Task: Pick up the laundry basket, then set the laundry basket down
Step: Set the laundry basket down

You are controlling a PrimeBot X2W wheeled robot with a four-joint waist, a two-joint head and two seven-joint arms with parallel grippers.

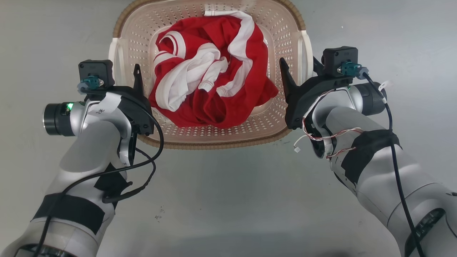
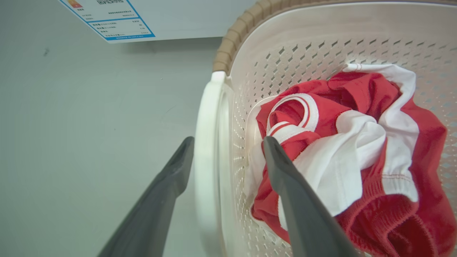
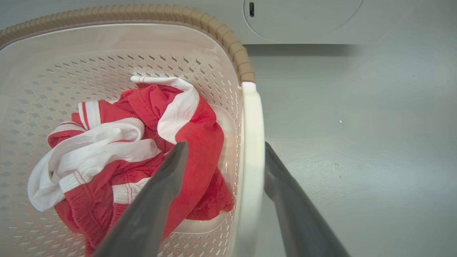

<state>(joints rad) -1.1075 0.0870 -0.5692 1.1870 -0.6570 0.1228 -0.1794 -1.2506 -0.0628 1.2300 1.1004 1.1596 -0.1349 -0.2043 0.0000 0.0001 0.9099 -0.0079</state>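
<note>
The laundry basket (image 1: 214, 144) is cream and perforated with a brown woven-look rim, and it sits on the grey floor between my arms. A crumpled red and white garment (image 1: 210, 82) lies inside it. My left gripper (image 1: 125, 71) is open and straddles the basket's white left handle (image 2: 205, 142): one finger is outside it, the other inside over the garment. My right gripper (image 1: 300, 64) is open too and straddles the white right handle (image 3: 251, 142), its outer finger close against the handle. The wrist views show the left gripper (image 2: 228, 141) and the right gripper (image 3: 225, 145) with a gap on each inner side.
A pale grey washer front (image 3: 303, 18) with a round door stands just beyond the basket. A white panel with a blue-edged label (image 2: 107, 18) is beyond the basket's left corner. Bare grey floor (image 1: 228, 200) stretches in front and to both sides.
</note>
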